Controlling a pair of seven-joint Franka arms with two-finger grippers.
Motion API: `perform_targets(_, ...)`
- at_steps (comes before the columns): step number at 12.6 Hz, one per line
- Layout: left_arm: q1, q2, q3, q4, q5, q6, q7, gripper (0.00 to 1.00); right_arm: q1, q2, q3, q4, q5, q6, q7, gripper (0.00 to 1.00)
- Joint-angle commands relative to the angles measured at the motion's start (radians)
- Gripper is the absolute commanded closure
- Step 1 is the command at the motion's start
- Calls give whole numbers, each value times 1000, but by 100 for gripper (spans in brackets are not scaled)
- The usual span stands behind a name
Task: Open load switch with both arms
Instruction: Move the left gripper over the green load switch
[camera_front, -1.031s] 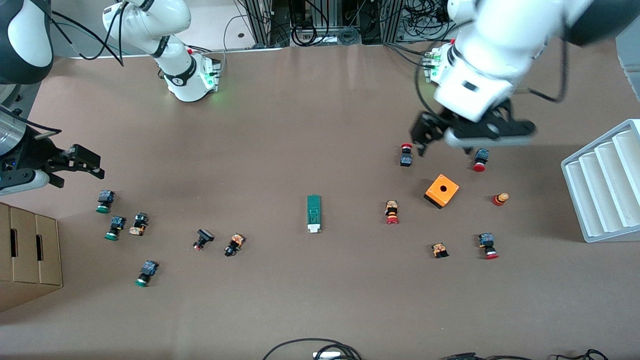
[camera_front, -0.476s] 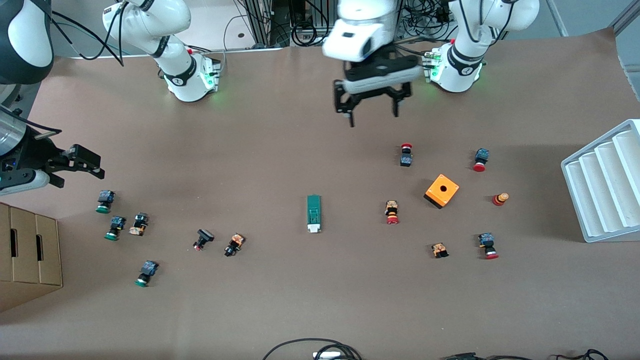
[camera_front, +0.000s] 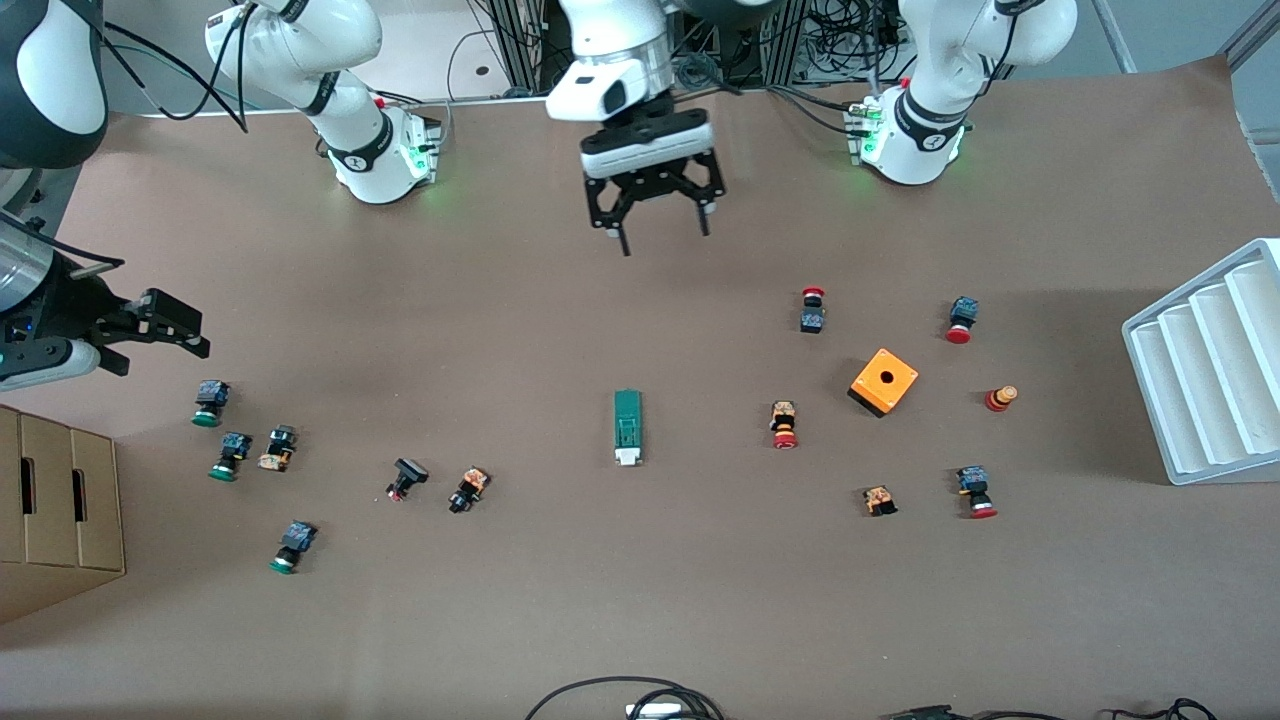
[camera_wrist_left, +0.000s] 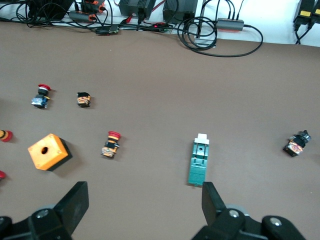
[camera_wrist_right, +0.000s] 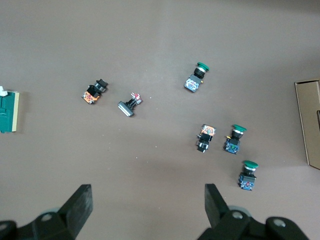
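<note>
The load switch (camera_front: 627, 427) is a slim dark-green block with a white end, lying flat mid-table. It also shows in the left wrist view (camera_wrist_left: 199, 161) and at the edge of the right wrist view (camera_wrist_right: 9, 111). My left gripper (camera_front: 665, 238) hangs open and empty over bare table between the two bases. In its own view the left gripper (camera_wrist_left: 145, 194) stands wide with the switch just past one fingertip (camera_wrist_left: 210, 192). My right gripper (camera_front: 185, 330) waits open and empty at the right arm's end of the table, over the green-capped buttons (camera_wrist_right: 235, 139).
An orange box with a hole (camera_front: 884, 381) and several red-capped buttons (camera_front: 784, 424) lie toward the left arm's end. A white ribbed rack (camera_front: 1210, 370) stands at that table edge. A cardboard box (camera_front: 55, 510) sits at the right arm's end. Cables (camera_front: 625, 695) lie at the near edge.
The left arm has swung from above the orange box and red buttons across to the middle of the table near the bases, its gripper still open. The right arm has not moved.
</note>
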Motion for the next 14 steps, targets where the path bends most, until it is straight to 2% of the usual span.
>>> perform_targets(1,-36,54,-23,-30,117,41,-191,0,4,0,-2,3,-15,6,-8,0)
perform_targets(4,-58,163,-70,-32,289,42,-366,0,4,0,-2,5,-15,6,-5,0)
perform_targets(6,-64,203,-90,-70,408,44,-397,0,4,2,-2,5,-15,6,-5,0)
perform_targets(9,-66,279,-113,-110,605,47,-588,0,-1,2,-3,5,-10,8,1,0)
perform_targets(12,-64,352,-115,-117,801,47,-777,0,5,35,-2,6,-4,11,5,0)
perform_targets(14,-58,398,-115,-121,904,46,-834,0,10,60,0,6,-5,9,0,0)
